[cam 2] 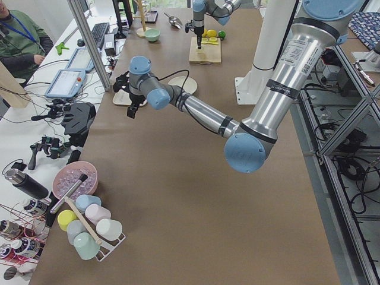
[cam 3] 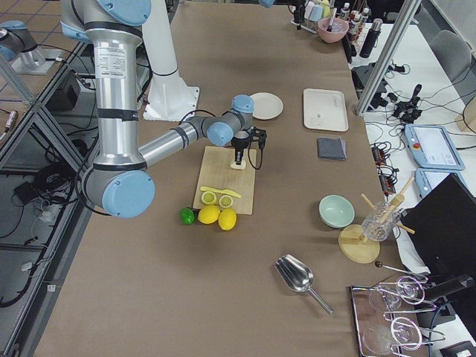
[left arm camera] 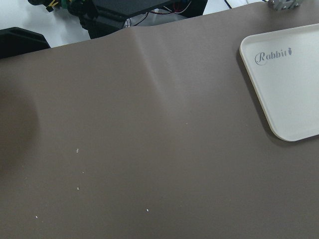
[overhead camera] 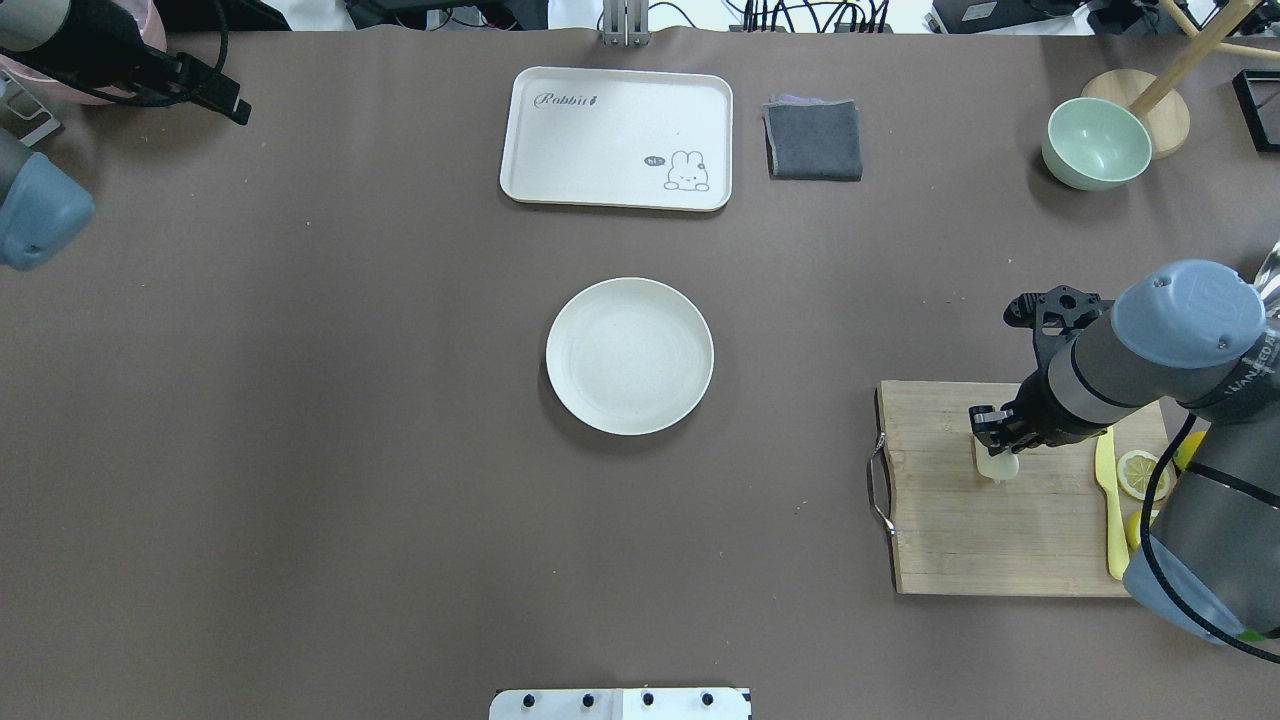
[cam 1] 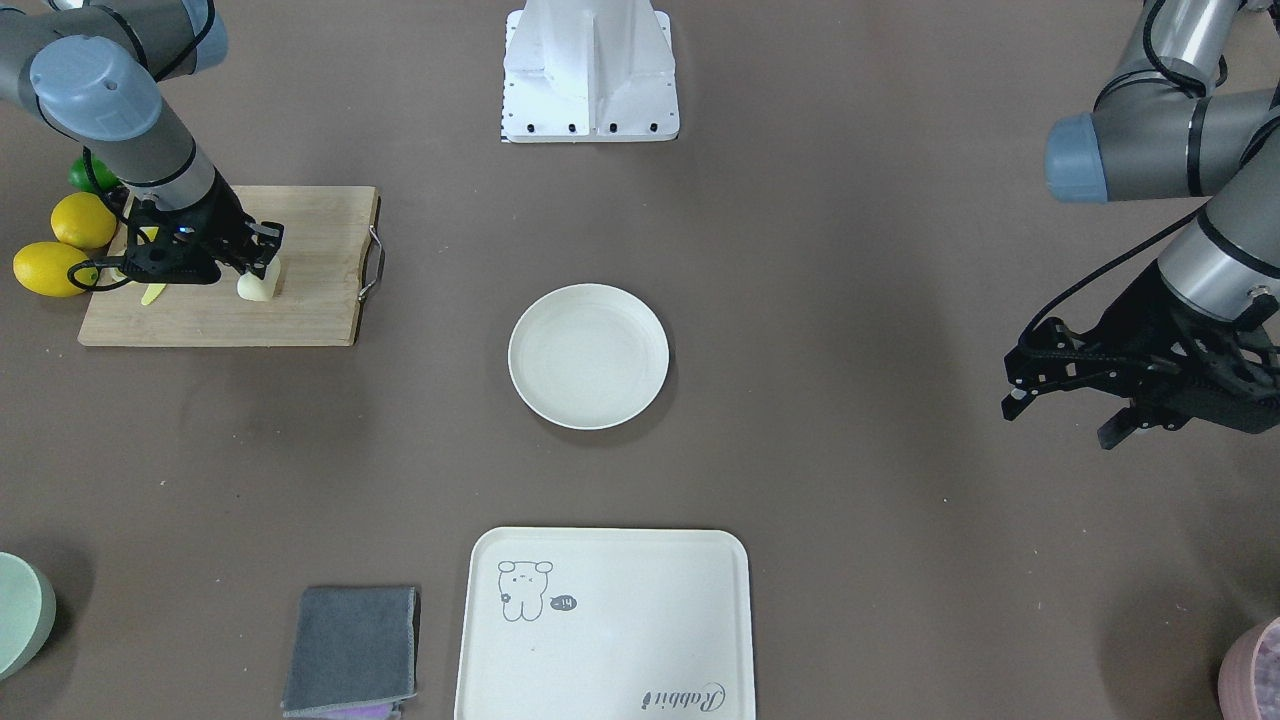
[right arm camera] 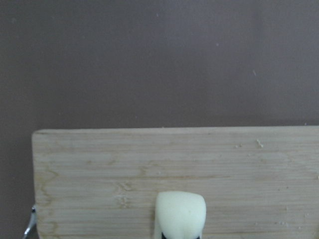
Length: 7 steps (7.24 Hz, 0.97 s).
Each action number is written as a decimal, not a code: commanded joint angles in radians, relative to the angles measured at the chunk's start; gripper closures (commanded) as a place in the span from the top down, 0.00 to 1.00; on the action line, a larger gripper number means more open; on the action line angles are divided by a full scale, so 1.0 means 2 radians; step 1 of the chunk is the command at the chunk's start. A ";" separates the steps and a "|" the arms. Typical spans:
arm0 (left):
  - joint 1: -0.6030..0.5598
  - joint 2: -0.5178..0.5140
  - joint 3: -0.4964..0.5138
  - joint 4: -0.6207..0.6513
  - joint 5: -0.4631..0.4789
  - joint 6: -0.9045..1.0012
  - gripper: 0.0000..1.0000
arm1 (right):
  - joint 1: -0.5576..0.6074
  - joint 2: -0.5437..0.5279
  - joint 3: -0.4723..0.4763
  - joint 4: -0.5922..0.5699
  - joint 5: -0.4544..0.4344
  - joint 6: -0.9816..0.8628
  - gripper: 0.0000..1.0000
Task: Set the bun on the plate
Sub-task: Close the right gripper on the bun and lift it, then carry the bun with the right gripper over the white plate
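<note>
The only clear writing is "Rabbit", printed on 1 rectangular cream tray (overhead camera: 600,140) beside a bunny drawing; a tiny speech bubble there seems to say "hi". 1 round off-white plate (cam 1: 588,356) sits bare at the table's middle, well apart from 1 wooden cutting board (cam 1: 310,300). The right gripper (cam 1: 262,270) has its fingers clamped on 1 pale bun (cam 1: 255,287), which is upright at the board; whether it touches the wood cannot be told. Behind the gripper lie 1 yellow knife (overhead camera: 1108,500), 2 lemon halves (cam 3: 209,197), 2 whole lemons (cam 1: 82,220) and 1 green lime (cam 1: 90,175). The left gripper (cam 1: 1065,420) hangs far off, fingers apart, holding nothing. 1 grey cloth (cam 1: 352,648) lies just beside the tray; 1 green bowl (overhead camera: 1095,143) stands further along.
</note>
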<state>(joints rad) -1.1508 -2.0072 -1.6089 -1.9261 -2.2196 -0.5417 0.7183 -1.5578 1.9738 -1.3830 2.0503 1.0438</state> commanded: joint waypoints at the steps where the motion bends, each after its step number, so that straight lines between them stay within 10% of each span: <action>1: -0.005 0.001 -0.012 0.000 -0.003 -0.001 0.98 | 0.038 0.031 0.027 -0.002 0.006 -0.003 0.00; 7: -0.034 0.047 -0.040 -0.001 -0.004 -0.008 0.98 | -0.006 0.284 -0.072 0.002 -0.023 -0.006 0.00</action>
<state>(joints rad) -1.2043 -1.9320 -1.6881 -1.9271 -2.2273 -0.5599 0.7427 -1.0676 1.8858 -1.3810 2.0370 1.0348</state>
